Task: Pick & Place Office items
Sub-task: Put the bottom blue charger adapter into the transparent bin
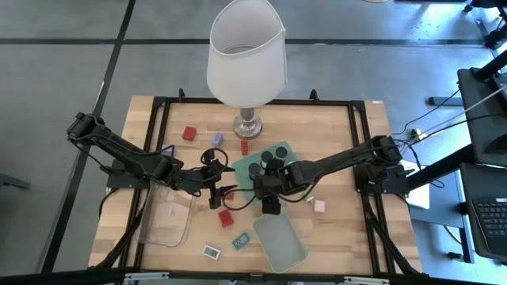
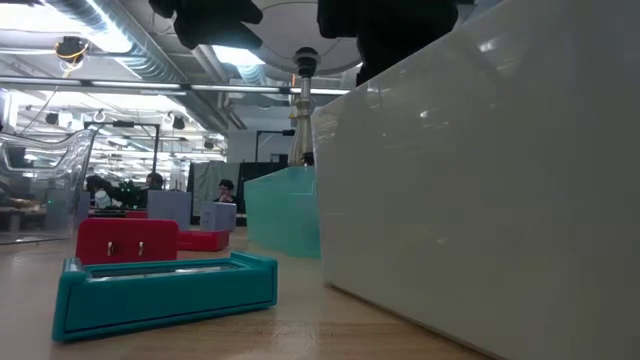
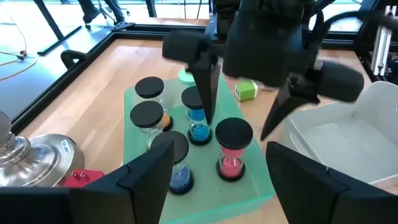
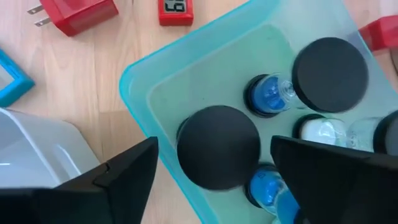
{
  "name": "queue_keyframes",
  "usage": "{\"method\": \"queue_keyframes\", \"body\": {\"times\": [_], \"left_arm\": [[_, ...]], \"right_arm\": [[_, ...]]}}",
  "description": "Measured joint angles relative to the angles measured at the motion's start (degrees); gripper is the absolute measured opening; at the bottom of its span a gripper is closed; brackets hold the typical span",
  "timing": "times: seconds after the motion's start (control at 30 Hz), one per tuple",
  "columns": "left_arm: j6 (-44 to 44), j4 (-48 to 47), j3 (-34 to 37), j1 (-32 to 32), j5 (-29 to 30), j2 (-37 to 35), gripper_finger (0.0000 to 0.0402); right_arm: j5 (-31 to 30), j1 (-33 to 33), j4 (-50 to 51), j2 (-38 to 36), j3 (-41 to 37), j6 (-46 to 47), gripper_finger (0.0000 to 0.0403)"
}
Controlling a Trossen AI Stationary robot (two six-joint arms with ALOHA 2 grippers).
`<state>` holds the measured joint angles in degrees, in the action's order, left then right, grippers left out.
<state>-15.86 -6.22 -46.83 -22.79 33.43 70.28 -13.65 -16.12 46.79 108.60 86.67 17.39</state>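
Right gripper [image 1: 270, 204], jaws apart, stands over a black-capped vial [image 4: 218, 146] in the mint tray [image 4: 140, 81], seemingly just placed; next it must lift clear, while the open left gripper [image 1: 215, 194] waits nearby.

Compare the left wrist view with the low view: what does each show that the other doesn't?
Only the left wrist view shows the black-capped sand timers standing on the mint tray, with the right gripper open above them, and a green block. Only the low view shows the teal rectangle and people in the background. Both show the lamp base.
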Motion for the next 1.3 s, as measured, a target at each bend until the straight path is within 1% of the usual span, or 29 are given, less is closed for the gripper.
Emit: {"method": "queue_keyframes", "body": {"times": [0.13, 0.3, 0.5, 0.57, 0.67, 0.8, 0.97, 1.13, 1.3], "left_arm": [[0.04, -0.02, 0.00, 0.00, 0.00, 0.00, 0.0251], [0.06, -0.08, 0.00, 0.01, 0.02, 0.00, 0.0251], [0.06, -0.48, 0.00, 0.00, 0.10, 0.00, 0.0251], [0.06, -0.50, 0.00, 0.00, 0.11, 0.00, 0.0251], [0.06, -0.69, 0.00, 0.02, 0.11, 0.00, 0.0251], [0.06, -1.17, 0.00, 0.00, 0.21, 0.00, 0.0251], [0.06, -1.55, 0.00, 0.00, 0.33, 0.00, 0.0251], [0.06, -1.57, 0.00, 0.02, 1.92, 0.00, 0.0251], [0.06, -1.77, 0.00, 0.02, 2.21, 0.00, 0.0251]], "right_arm": [[-0.74, -0.01, 3.11, -3.72, 0.00, 0.43, 0.0328], [-0.94, -0.11, 9.79, -11.31, 0.00, 1.37, 0.0329], [-1.14, -1.16, 18.45, -19.38, 0.02, -5.34, 0.0323], [-1.19, -1.97, 19.24, -21.65, -0.15, -5.85, 0.0317], [-3.54, -3.40, 18.63, -25.49, -1.36, -5.09, 0.0308], [-7.63, -5.62, 16.80, -31.58, -6.93, -2.04, 0.0297], [-10.82, -8.11, 11.91, -40.60, -17.71, 4.21, 0.0292], [-14.70, -10.42, 5.35, -49.17, -28.61, 8.61, 0.0291], [-18.75, -12.68, -1.88, -56.38, -37.29, 9.59, 0.0291]]}}
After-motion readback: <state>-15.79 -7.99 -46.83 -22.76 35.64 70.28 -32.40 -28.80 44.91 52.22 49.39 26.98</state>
